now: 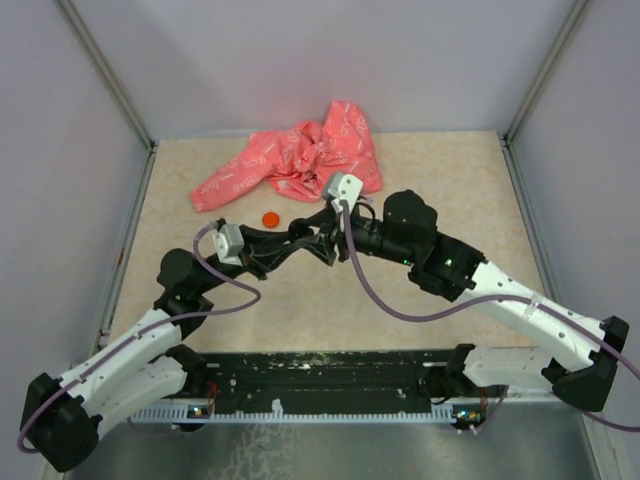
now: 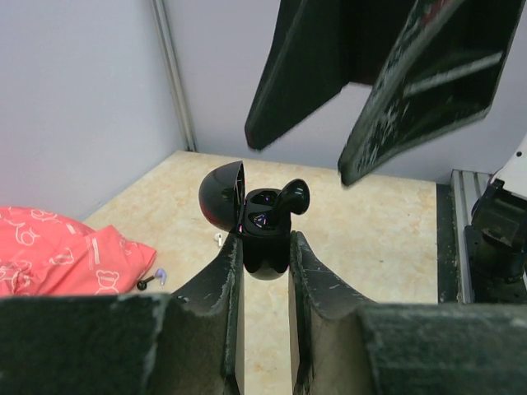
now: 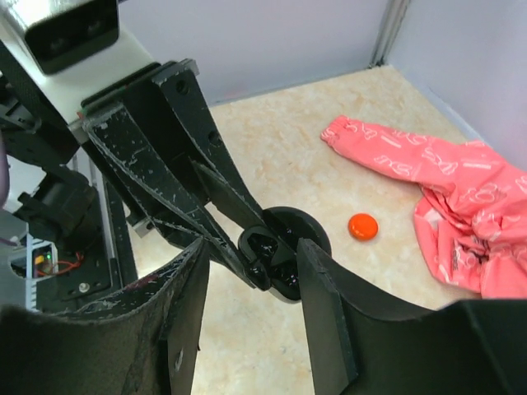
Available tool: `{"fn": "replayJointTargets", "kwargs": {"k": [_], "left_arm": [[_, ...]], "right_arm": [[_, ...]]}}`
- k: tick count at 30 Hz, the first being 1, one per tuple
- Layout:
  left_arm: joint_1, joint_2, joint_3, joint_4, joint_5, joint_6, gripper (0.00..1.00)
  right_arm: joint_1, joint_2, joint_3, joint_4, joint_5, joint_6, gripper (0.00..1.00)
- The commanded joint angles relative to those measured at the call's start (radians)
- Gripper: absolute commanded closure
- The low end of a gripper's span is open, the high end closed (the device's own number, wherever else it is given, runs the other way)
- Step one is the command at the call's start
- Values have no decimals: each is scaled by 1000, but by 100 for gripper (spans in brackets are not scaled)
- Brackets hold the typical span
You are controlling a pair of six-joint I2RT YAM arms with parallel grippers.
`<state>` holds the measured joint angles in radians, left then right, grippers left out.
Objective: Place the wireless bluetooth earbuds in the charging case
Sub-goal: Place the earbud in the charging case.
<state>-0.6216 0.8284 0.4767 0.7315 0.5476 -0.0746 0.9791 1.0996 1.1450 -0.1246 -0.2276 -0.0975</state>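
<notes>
Looking through the left wrist camera, you see your left gripper [image 2: 265,244] with its fingers [image 2: 224,280] drawn in narrow and clamped on the lower body of the charging case [image 2: 255,226], a glossy black shell held off the table [image 1: 450,170]. The lid stands open to the left. One dark earbud [image 2: 290,197] sits in the case's right-hand pocket, its rounded end tilted up and to the right above the rim. Your right gripper [image 2: 300,160] hangs just above it with its fingers [image 2: 296,74] parted, a clear gap between them, and neither tip touches the earbud or the case. From the right wrist camera, your right gripper [image 3: 251,245] shows its two fingers standing on either side of the case [image 3: 284,239], apart from it and holding nothing. In the top view both arms meet over the middle of the table, with an orange disc [image 1: 271,218] lying on the table just beyond them and a crumpled pink cloth [image 1: 300,160] farther back.
</notes>
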Motion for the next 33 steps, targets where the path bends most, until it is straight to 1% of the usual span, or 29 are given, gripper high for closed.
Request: {"fn": "replayJointTargets", "kwargs": {"k": [1, 4, 8, 12, 15, 19, 24, 33], "left_arm": [[-1, -4, 10, -42, 1, 51, 100], [0, 13, -1, -40, -18, 49, 100], [8, 39, -12, -23, -3, 27, 100], [25, 45, -22, -3, 19, 0, 100], [34, 38, -23, -9, 27, -3, 100], [37, 32, -25, -13, 41, -10, 100], [39, 37, -23, -12, 48, -18, 100], [49, 52, -28, 4, 55, -36, 100]], "right_arm": [[3, 6, 150, -182, 90, 103, 51], [3, 43, 209, -282, 110, 166, 48], [3, 80, 237, -337, 109, 234, 46], [-2, 117, 268, -395, 118, 252, 45], [-14, 147, 295, -429, 82, 260, 45], [-27, 175, 314, -445, 65, 262, 45], [-33, 175, 318, -423, 12, 263, 45], [-43, 181, 325, -444, -53, 262, 47]]}}
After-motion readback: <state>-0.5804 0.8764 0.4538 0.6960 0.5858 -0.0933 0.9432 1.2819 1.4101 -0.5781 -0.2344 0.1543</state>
